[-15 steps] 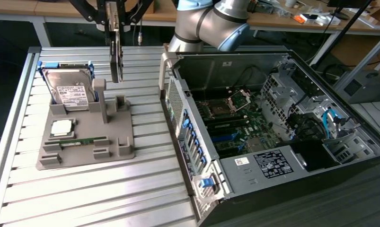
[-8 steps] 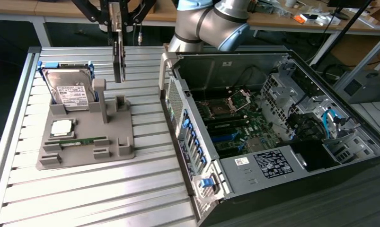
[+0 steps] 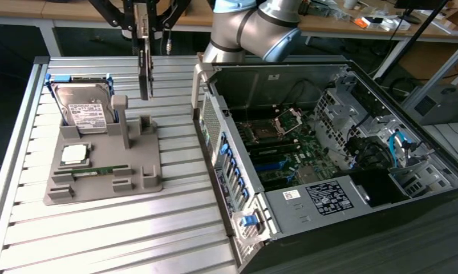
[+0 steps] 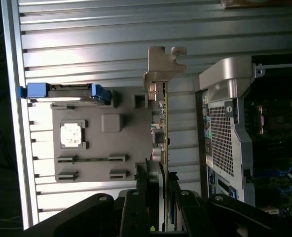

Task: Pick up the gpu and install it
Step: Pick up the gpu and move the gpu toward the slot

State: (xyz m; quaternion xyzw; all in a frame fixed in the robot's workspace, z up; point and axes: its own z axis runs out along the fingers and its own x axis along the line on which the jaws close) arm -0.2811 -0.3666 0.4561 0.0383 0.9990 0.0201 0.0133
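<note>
Above the gray holder [image 3: 99, 184], the end effector [image 3: 142, 31], clamped on the gpu [image 3: 146, 80], should carry it upright, clearing the computer case [image 3: 213, 131] rim.

gpu [image 3: 144, 74] clamped in the gripper [image 3: 142, 33]: dark matt board, bare silver metal bracket [image 4: 162, 61]. Gripper: matt black. Worktop [image 3: 99, 234] below it: ribbed metal slats, satin sheen. Fixture tray [image 3: 141, 184] under the gripper: matt grey plastic. PC case [image 3: 290, 218] beside it: bare sheet metal, perforated rear panel.
</note>
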